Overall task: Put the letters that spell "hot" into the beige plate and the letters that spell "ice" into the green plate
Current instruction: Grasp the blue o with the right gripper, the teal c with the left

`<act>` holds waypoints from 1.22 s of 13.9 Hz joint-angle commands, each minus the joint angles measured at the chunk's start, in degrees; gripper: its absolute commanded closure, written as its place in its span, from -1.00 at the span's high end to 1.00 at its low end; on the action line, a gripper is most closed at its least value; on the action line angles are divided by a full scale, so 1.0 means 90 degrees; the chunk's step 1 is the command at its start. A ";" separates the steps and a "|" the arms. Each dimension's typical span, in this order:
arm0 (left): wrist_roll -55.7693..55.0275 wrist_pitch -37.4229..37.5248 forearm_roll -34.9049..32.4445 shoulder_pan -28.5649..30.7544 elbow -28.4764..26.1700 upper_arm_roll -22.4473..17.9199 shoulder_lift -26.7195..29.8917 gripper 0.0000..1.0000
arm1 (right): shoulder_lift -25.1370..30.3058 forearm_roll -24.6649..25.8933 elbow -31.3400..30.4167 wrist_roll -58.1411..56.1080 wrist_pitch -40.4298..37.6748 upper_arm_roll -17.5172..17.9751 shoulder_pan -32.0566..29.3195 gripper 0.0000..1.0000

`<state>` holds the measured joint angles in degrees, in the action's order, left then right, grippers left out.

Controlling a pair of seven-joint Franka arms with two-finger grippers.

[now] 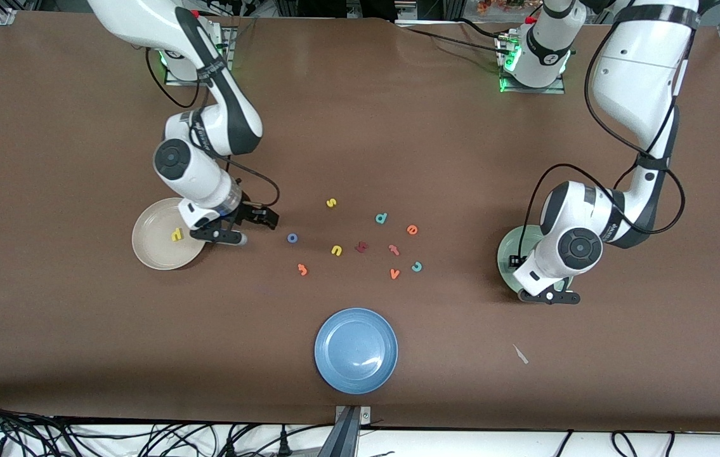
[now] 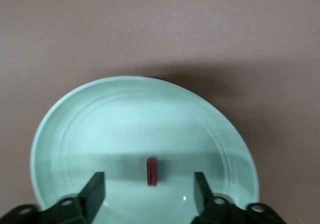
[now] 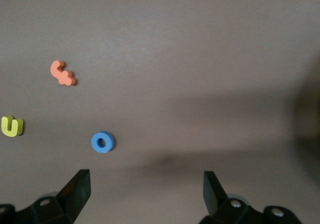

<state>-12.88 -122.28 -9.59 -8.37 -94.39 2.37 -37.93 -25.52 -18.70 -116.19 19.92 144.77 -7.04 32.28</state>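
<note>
Risk lies in lookalikes: with h [image 1: 176, 235] in beige plate [image 1: 147, 251] and i [image 2: 152, 171] in green plate [image 2: 60, 129], both grippers, right [image 3: 145, 186] and left [image 2: 149, 189], gape empty, and o [image 3: 103, 142] sits near u [image 3: 12, 126].
</note>
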 commanded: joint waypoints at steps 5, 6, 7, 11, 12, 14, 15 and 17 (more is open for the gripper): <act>0.0015 0.0453 0.0526 -0.0066 0.0507 0.1054 0.0348 1.00 | -0.1059 0.0944 0.1181 0.1458 -0.0070 -0.0077 0.0494 1.00; -0.0024 0.0423 0.0722 -0.0221 0.0537 0.1055 0.0299 1.00 | -0.1157 0.0974 0.1278 0.1498 -0.0080 -0.0077 0.0524 1.00; -0.0082 0.0413 0.0898 -0.0455 0.0672 0.1045 0.0211 1.00 | -0.1226 0.0974 0.1337 0.1517 -0.0080 -0.0077 0.0553 1.00; -0.1652 0.0413 0.1310 -0.0807 0.1414 0.1045 -0.0277 1.00 | -0.1431 0.0984 0.1435 0.1527 -0.0060 -0.0077 0.0612 0.98; -0.1945 0.0413 0.1300 -0.0886 0.1570 0.1026 -0.0403 1.00 | -0.1461 0.0984 0.1465 0.1527 -0.0070 -0.0077 0.0622 0.90; -0.2385 0.0259 0.1280 -0.0965 0.1786 0.1026 -0.0619 1.00 | -0.1471 0.0984 0.1484 0.1527 -0.0080 -0.0077 0.0622 0.74; -0.2774 0.0006 0.1271 -0.1023 0.1777 0.1016 -0.0668 1.00 | -0.1471 0.0984 0.1484 0.1527 -0.0089 -0.0067 0.0632 0.67; -0.3420 -0.0230 0.1261 -0.1150 0.1777 0.0987 -0.0834 1.00 | -0.1471 0.0984 0.1475 0.1527 -0.0099 -0.0067 0.0632 0.54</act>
<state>-38.98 -123.10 0.71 -17.20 -80.72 12.03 -42.98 -37.95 -10.92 -104.33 32.24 144.74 -7.10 37.23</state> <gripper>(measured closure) 0.000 0.176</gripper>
